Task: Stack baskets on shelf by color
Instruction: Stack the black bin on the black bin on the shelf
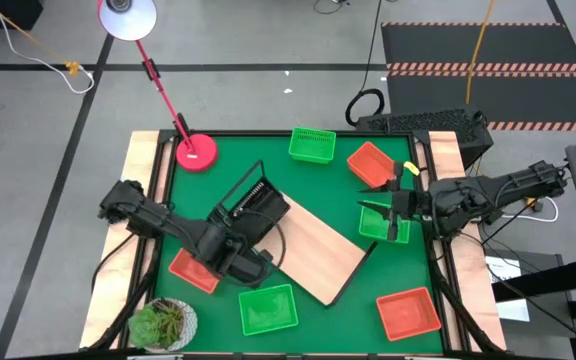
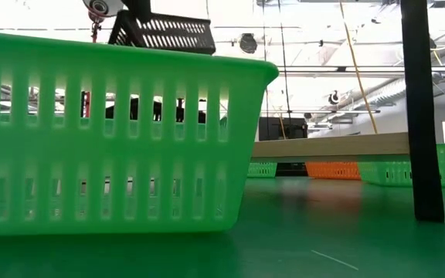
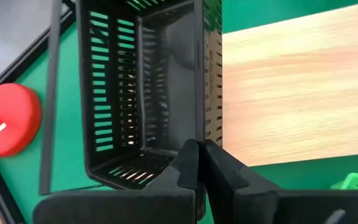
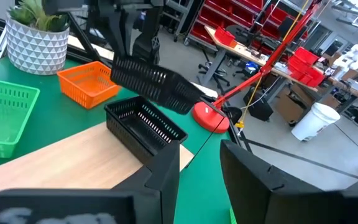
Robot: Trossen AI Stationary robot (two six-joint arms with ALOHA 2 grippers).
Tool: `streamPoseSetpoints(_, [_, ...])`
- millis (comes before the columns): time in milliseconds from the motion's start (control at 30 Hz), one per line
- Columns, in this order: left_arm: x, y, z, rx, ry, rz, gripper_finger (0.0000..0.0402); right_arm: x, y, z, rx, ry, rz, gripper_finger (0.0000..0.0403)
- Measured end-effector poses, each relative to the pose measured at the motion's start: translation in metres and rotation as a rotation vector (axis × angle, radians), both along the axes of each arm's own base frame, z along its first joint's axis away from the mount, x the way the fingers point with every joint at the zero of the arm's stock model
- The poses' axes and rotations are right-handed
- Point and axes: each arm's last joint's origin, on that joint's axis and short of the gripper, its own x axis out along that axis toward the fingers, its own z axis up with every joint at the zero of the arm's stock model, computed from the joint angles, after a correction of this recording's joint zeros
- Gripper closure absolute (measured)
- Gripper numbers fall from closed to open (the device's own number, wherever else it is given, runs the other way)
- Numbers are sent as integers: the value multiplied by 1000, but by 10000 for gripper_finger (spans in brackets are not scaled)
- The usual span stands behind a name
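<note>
Left gripper [image 3: 199,163], fingers pressed together on the rim of a black basket [image 3: 143,87], holds it tilted in the air; the right wrist view shows this mesh-sided tray hanging just above a second black basket [image 4: 145,129]. That second tray rests on the end of the shelf [image 1: 318,255] nearest the left gripper. The shelf is a long, pale wood-grain board raised diagonally above the green mat [image 1: 318,185]. Just to the left and in front of the left gripper lies a red-orange basket [image 1: 193,270]; beside it, toward the table's front edge, a slotted green basket [image 1: 267,309]. A white faceted pot holding a green plant [image 1: 164,325] stands at the front corner.

Right gripper [image 1: 398,206], fingers parted and gripping nothing, hovers over a green basket [image 1: 380,226] off the shelf's far end. Just beyond it lies a red-orange basket [image 1: 372,166]; another [image 1: 408,313] sits well apart at the front. Farthest back stand a green basket [image 1: 312,145] and a round red lamp base [image 1: 197,152]. No legible writing.
</note>
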Motion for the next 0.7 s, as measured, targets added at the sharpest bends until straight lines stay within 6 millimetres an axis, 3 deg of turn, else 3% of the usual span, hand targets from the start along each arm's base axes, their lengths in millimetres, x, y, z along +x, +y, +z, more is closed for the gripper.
streamPoseSetpoints(367, [26, 19, -28, -57, 130, 54, 386, 0, 0, 0, 9, -2, -1, 293])
streamPoseSetpoints(700, [34, 31, -34, -80, 147, 74, 385, 0, 0, 0, 10, -3, -2, 293])
